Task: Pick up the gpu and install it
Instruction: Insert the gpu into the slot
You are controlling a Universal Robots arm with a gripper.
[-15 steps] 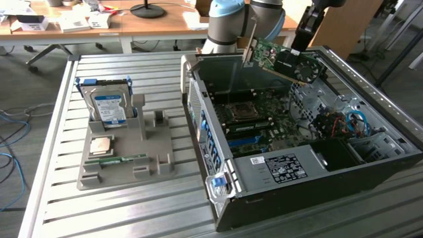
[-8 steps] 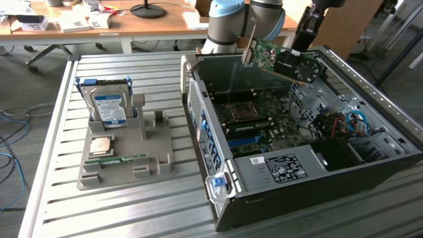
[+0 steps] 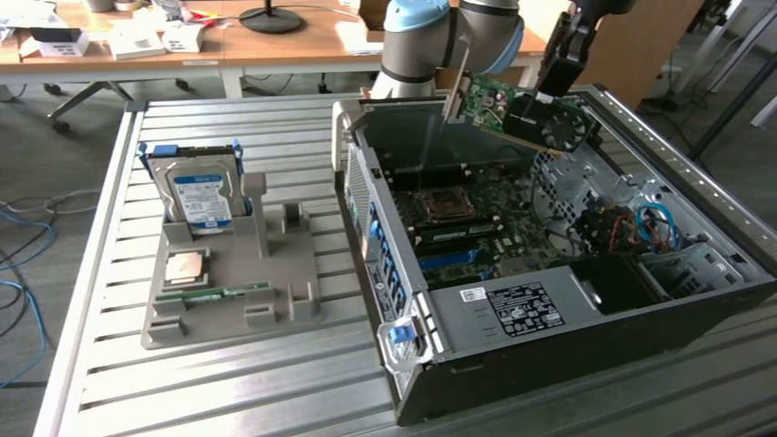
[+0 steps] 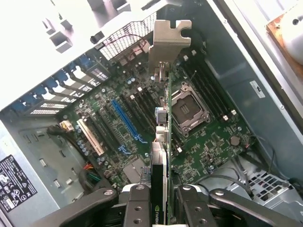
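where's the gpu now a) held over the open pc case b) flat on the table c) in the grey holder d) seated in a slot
a: the gripper is shut on the gpu, which hangs above the open pc case, clear of the motherboard.

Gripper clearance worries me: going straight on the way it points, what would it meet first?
Probably the motherboard, with the held gpu touching first, between the blue slot and the processor socket; depth is unclear.

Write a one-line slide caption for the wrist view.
The tool holds the gpu edge-on above the motherboard inside the open computer case.
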